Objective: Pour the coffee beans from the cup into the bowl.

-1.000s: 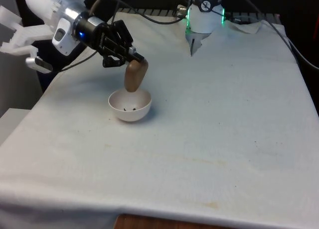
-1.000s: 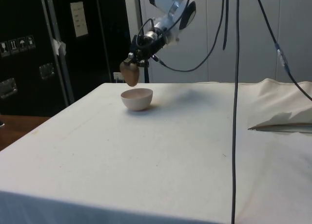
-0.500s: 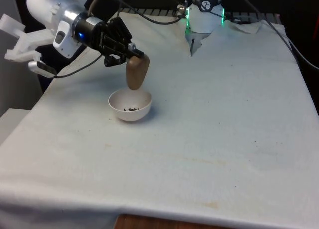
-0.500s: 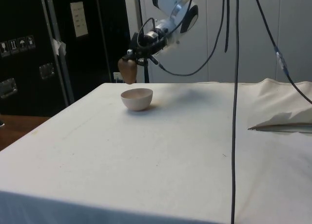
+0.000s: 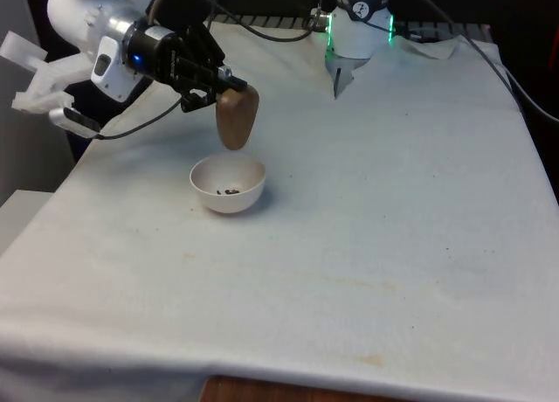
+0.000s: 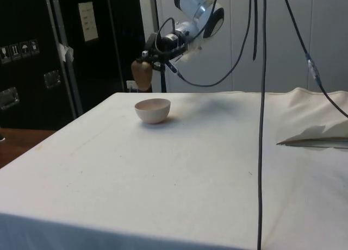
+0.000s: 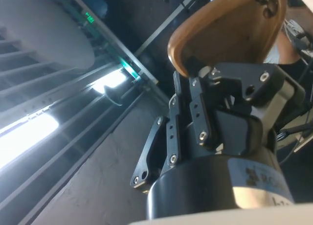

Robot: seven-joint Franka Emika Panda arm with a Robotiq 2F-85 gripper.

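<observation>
Hanging mouth-down above the bowl (image 5: 227,183), clear of its rim, the brown cup (image 5: 237,118) sits clamped by its rim in the black claw (image 5: 217,83). Cup surface smooth, matte tan, tapered and rounded. Its mouth faces away from the front view, so the inside cannot be seen. Bowl white, round, smooth, resting on the cloth-covered worktop (image 5: 376,210) toward 10 o'clock from centre in the front view. Few dark coffee beans (image 5: 230,190) lie at its bottom, too small to count. Side view hides the bowl's contents behind its wall.
</observation>
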